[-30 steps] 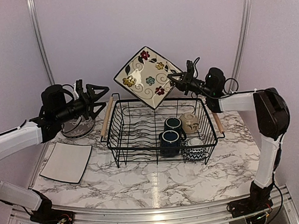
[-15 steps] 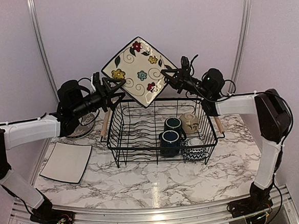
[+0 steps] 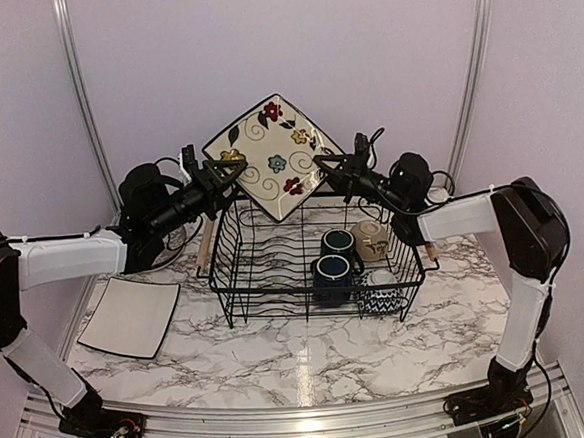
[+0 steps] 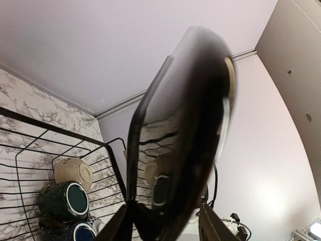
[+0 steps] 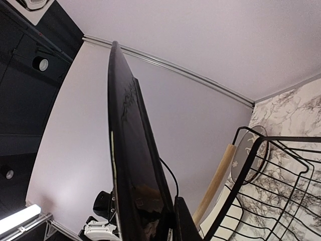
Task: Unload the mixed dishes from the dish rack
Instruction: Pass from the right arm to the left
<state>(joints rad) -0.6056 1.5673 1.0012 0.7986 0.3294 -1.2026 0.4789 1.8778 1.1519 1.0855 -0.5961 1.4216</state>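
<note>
A square cream floral plate (image 3: 273, 155) hangs tilted in the air above the back of the black wire dish rack (image 3: 217, 274). My right gripper (image 3: 328, 164) is shut on its right corner; in the right wrist view the plate (image 5: 133, 165) is edge-on in that gripper (image 5: 168, 216). My left gripper (image 3: 224, 174) straddles the plate's left corner. In the left wrist view the plate's dark underside (image 4: 180, 125) fills the gap of that gripper (image 4: 164, 206), one finger against it; whether both press on it is unclear. A dark blue mug, a dark green mug, a beige bowl (image 3: 371, 240) and a chevron bowl (image 3: 381, 295) sit in the rack's right part.
Another square cream plate (image 3: 130, 315) lies on the marble table left of the rack. A grey deer-pattern plate (image 5: 251, 145) lies behind it, mostly hidden by my left arm in the top view. The rack's wooden handles (image 3: 207, 247) run along its short sides.
The right gripper has carried the floral plate leftward and a little lower. The left arm has reached right to the plate's left corner, and its jaws have narrowed around it.
</note>
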